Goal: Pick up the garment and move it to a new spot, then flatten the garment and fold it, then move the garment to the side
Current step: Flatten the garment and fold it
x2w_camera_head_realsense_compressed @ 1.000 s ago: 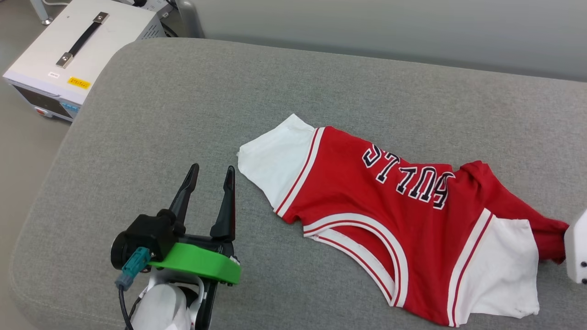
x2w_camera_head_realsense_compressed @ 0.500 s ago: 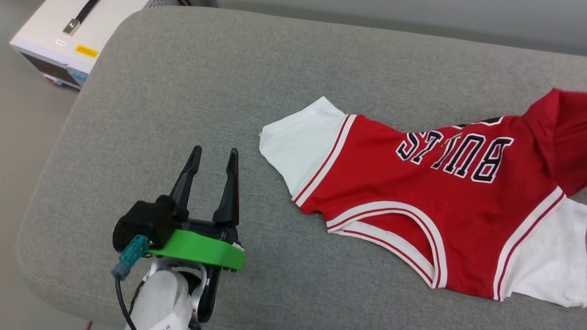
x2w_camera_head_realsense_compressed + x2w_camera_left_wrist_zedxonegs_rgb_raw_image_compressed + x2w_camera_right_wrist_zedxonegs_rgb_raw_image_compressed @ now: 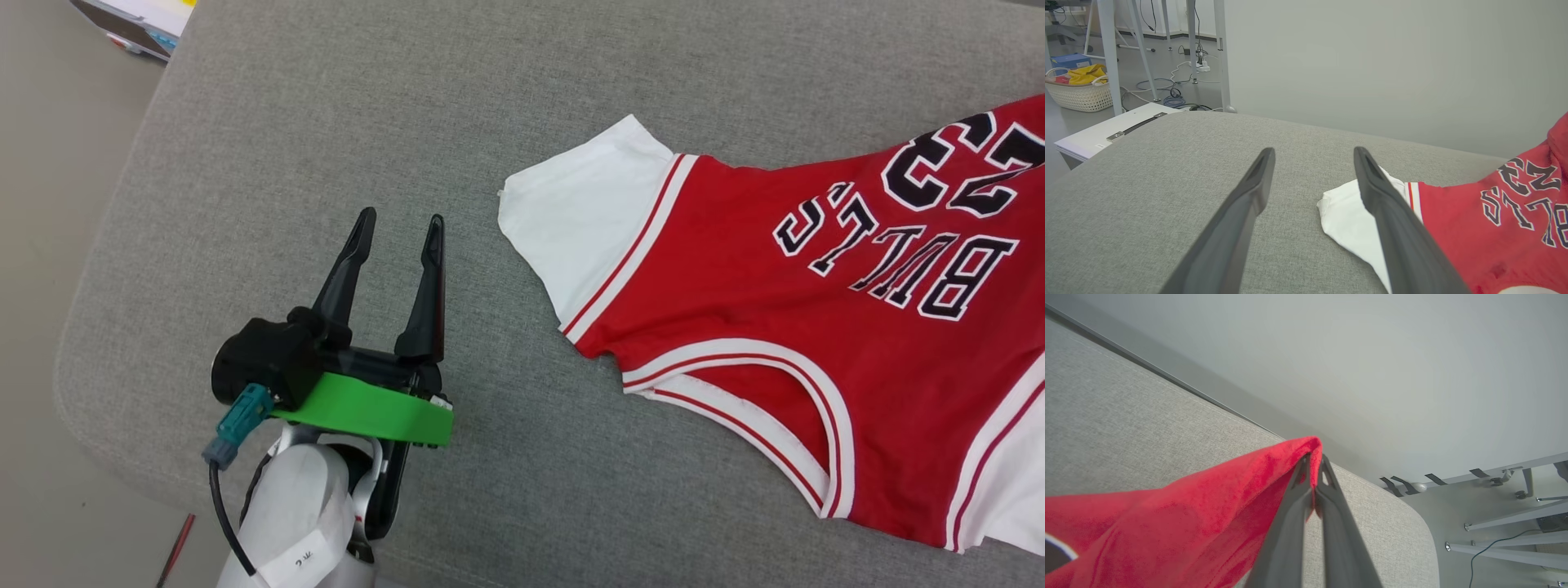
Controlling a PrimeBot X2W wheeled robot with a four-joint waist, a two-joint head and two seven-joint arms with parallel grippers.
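The garment (image 3: 816, 310), a red jersey with white sleeves, striped trim, black lettering and the number 23, lies spread on the grey cushioned surface (image 3: 326, 122) and runs off the right edge of the head view. My left gripper (image 3: 398, 220) stands open over bare cushion, left of the white sleeve (image 3: 580, 212) and apart from it; in the left wrist view the sleeve (image 3: 1347, 216) lies behind and around that gripper's right finger. My right gripper (image 3: 1312, 457) is shut on a red edge of the garment (image 3: 1208, 510), lifted off the cushion.
A white equipment box (image 3: 1106, 134) stands off the cushion's far left corner, with a laundry basket (image 3: 1079, 92), table legs and cables on the floor behind it. The cushion's rounded left edge (image 3: 98, 269) drops to the floor. A pale wall (image 3: 1392, 61) backs the cushion.
The head camera has tilted down and left. The right side of the garment has been pulled up and out, unfolding the red body until the number 23 shows. The left gripper has stayed open.
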